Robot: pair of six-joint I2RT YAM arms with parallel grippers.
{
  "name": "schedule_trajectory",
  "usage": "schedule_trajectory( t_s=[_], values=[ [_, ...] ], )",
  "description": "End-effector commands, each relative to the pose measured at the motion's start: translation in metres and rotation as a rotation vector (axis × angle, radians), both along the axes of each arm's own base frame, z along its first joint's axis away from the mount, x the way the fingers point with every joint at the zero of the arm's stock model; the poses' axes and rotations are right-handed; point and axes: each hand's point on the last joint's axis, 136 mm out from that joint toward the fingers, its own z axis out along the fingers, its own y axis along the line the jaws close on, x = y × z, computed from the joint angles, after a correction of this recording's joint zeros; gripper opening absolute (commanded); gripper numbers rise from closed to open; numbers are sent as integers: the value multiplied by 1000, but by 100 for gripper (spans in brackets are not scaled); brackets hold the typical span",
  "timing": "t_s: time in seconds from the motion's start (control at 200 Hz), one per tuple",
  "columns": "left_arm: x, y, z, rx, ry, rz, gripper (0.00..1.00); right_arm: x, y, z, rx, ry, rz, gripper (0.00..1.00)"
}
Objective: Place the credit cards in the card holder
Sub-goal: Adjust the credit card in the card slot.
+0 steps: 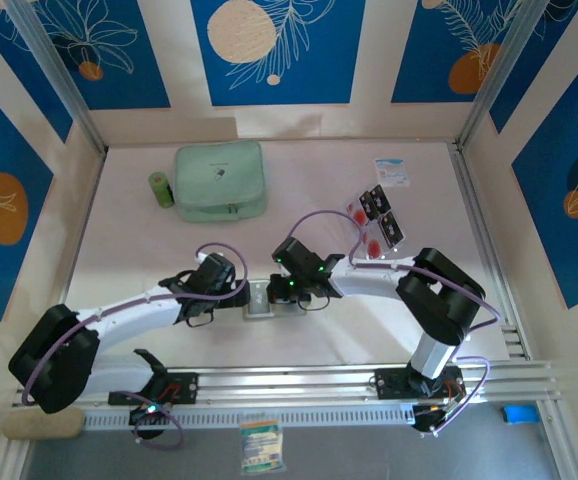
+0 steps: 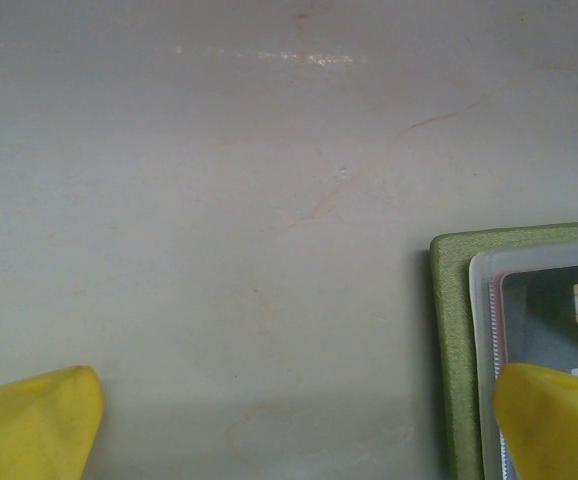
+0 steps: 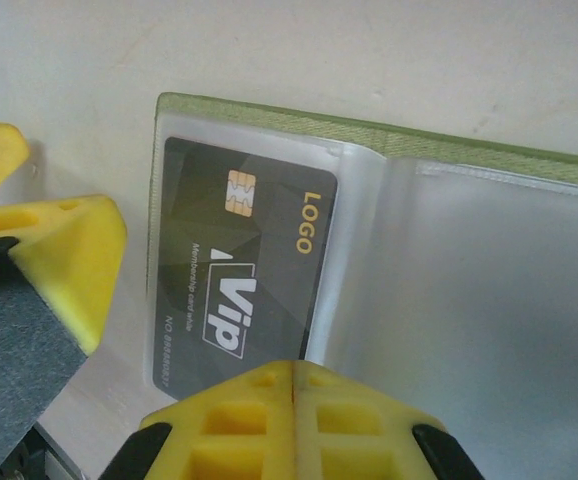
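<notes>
Pale table (image 1: 309,180), card holder (image 3: 489,160), black "LOGO Vip" card (image 3: 239,270); left end effector (image 2: 294,430) wide, right end effector (image 3: 294,395) narrow

Black card (image 3: 241,275) — gold "LOGO", white "Vip"; smaller print and "NO" number line too fine.

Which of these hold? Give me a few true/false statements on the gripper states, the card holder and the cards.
1. The left gripper is open. True.
2. The right gripper is spread wide. False: its fingers are shut together.
3. A black VIP card sits at least partly in the clear sleeve of the card holder. True.
4. The card holder is folded shut. False: it lies open between the two grippers.
5. Every card is in the holder. False: several loose cards lie on the table, beyond the right arm.
</notes>
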Motion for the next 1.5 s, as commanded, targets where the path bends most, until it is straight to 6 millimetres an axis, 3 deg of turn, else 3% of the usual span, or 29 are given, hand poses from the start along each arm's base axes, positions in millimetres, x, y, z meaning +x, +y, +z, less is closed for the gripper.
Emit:
schedule_trajectory(
  t_s=[0.0,0.375,0.845,1.495],
  values=[
    [0,-1,4,4,-5,-13,100,-5,6,-4,10,23,10,0],
    [0,-2,5,-1,-8,-14,100,-7,13,-17,-6,47,23,0],
    [2,-5,8,-11,-12,-20,100,-1,17,2,14,14,31,0],
    [6,-8,18,-20,-26,-28,100,25,-8,21,32,-21,-29,0]
  ],
)
